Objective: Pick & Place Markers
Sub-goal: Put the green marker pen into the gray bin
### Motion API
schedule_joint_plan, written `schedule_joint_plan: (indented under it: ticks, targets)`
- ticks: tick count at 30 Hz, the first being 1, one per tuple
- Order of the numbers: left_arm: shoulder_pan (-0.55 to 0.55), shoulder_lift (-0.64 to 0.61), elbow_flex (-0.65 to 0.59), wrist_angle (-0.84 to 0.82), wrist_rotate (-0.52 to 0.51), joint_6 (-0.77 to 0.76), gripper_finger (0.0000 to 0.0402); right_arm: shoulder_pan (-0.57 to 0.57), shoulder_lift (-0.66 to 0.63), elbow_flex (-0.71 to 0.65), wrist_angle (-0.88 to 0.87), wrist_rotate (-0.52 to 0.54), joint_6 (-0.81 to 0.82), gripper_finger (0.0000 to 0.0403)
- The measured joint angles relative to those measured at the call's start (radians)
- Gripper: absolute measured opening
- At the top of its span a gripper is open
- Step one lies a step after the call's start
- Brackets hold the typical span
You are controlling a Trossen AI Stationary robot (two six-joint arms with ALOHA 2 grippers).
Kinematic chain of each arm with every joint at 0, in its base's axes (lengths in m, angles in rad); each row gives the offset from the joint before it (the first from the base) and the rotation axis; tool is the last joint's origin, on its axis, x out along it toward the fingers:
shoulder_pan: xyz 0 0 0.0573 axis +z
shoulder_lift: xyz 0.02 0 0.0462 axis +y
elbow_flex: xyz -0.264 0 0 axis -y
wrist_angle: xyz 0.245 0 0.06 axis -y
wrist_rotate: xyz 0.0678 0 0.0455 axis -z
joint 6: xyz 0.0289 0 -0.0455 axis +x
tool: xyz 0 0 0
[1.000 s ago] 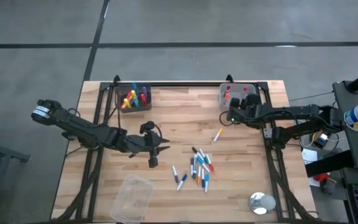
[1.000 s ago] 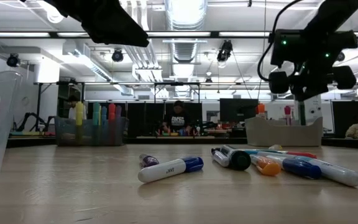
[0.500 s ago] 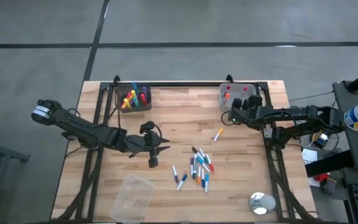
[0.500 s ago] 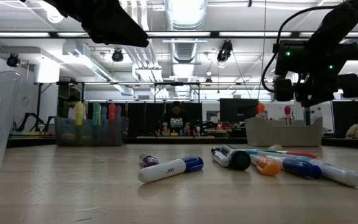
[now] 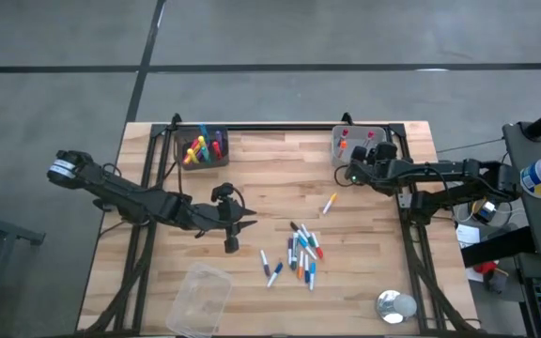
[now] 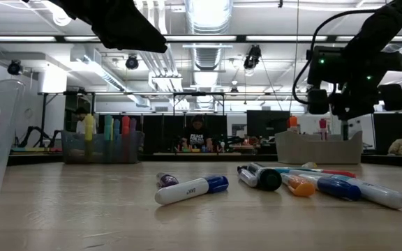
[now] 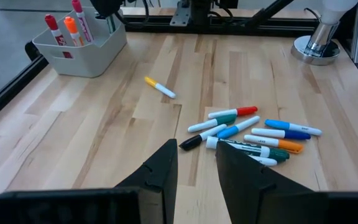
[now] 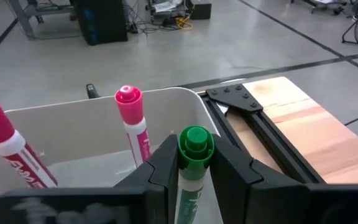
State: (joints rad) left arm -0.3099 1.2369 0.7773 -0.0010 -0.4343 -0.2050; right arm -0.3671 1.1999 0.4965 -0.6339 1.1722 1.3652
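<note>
right gripper [image 8: 188, 171] clamping green-capped white marker [image 8: 194, 165] upright over white plastic bin [image 5: 357, 143] | advising: lowering straight, releasing clear of pink marker [image 8: 132, 124] and rim | left gripper [image 7: 194, 165] hovering part-open, holding nothing, near loose markers [image 5: 299, 255] mid-table | stray yellow marker [image 5: 329, 203], clear tub [image 5: 198, 299], dark bin [image 5: 202, 147] lying apart

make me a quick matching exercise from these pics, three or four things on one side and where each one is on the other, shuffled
Things:
1. green-capped white marker
2. yellow-capped white marker
3. clear plastic tub
4. pink-capped white marker

Places:
A. lying alone on the wooden table
B. standing in the white bin, not gripped
C. between the right gripper's fingers
D. on the table's near edge, left arm's side

Pairs: 1-C, 2-A, 3-D, 4-B
</note>
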Motion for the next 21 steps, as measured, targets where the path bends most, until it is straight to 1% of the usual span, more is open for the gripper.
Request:
schedule_joint_plan:
  ticks: [7,21]
  targets:
    - [0.000,0.000,0.000,0.000,0.000,0.000,0.0106,-0.001,0.000,-0.004,0.039,-0.011,-0.060,0.0074]
    - [0.000,0.000,-0.008,0.000,0.000,0.000,0.0106,0.000,0.000,-0.015,0.042,-0.017,-0.059,0.0081]
